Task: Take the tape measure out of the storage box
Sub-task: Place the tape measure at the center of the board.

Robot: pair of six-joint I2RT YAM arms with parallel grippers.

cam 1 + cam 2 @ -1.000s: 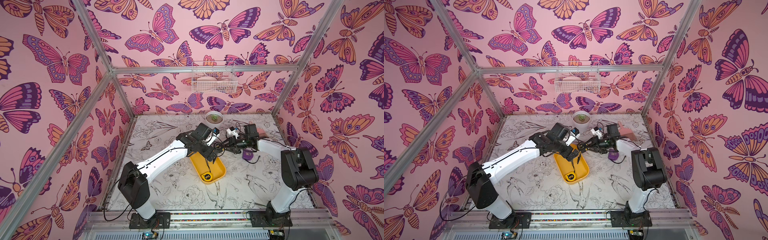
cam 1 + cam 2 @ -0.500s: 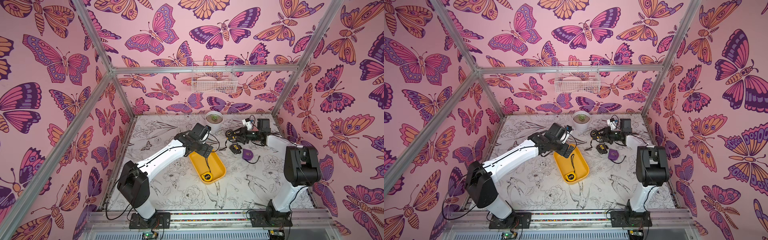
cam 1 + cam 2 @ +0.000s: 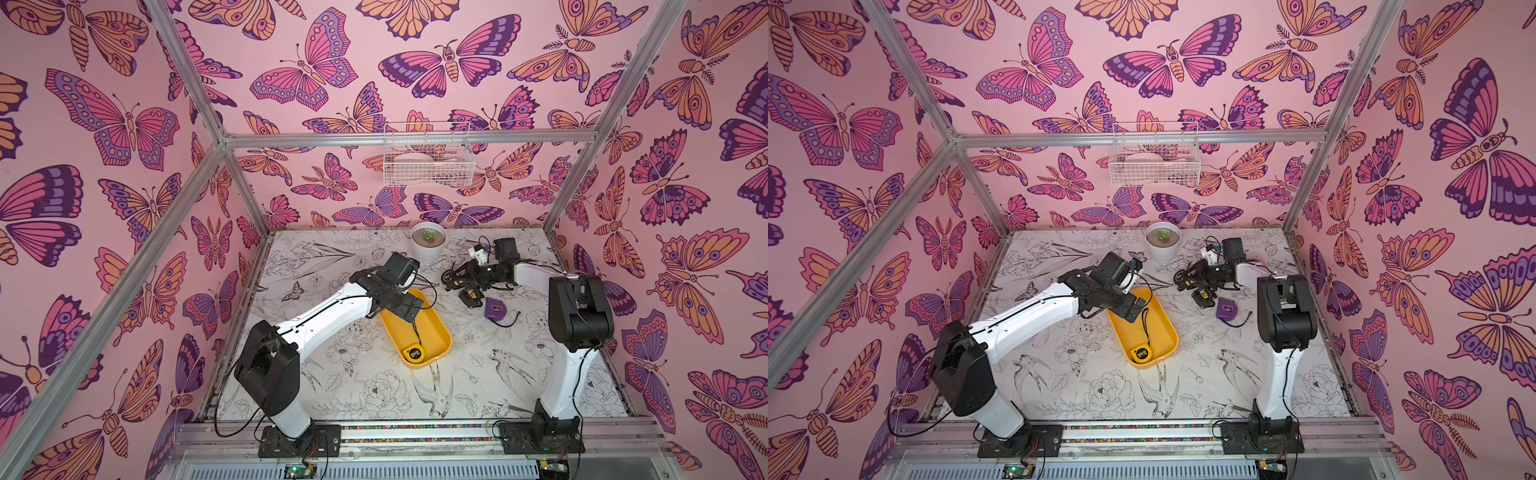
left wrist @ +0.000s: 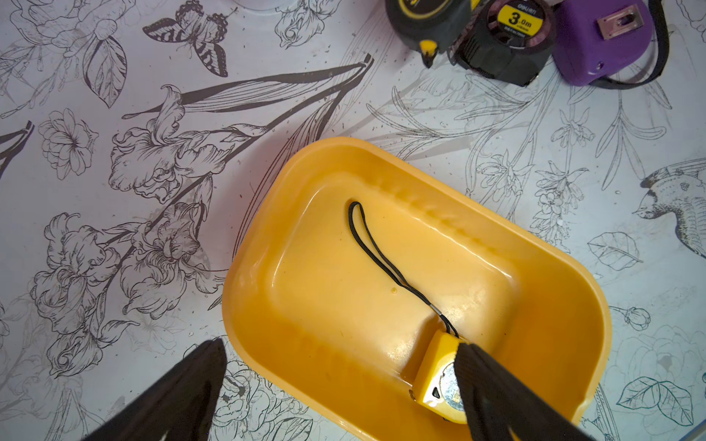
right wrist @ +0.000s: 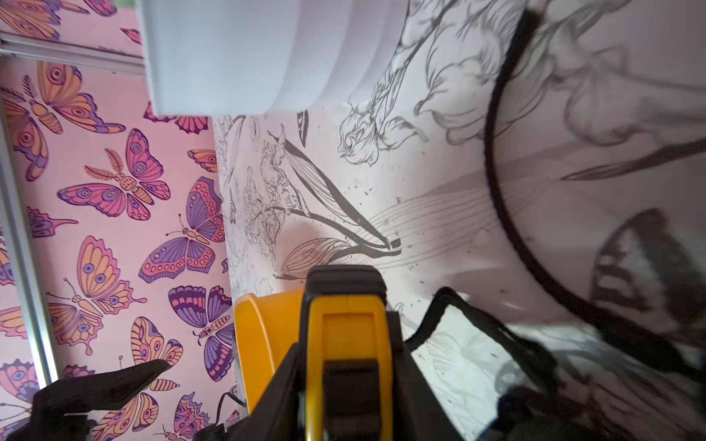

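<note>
Yellow plastic storage box [image 3: 432, 328] holds one yellow tape measure [image 3: 414, 354] at its near end. The right gripper [image 3: 459, 279] has swung clear of it, clamping a black-and-yellow tape measure [image 5: 345, 336] over the table's [image 3: 374, 395] far right part: that one is out. The left gripper [image 4: 340, 345] hangs wide open above the box.

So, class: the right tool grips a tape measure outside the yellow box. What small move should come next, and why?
Probably lower the right tool and open it. It is shut on a black-and-yellow tape measure, already clear of the storage box, beside the black tape measure and purple tape measure lying on the table; that looks like the drop spot.
</note>
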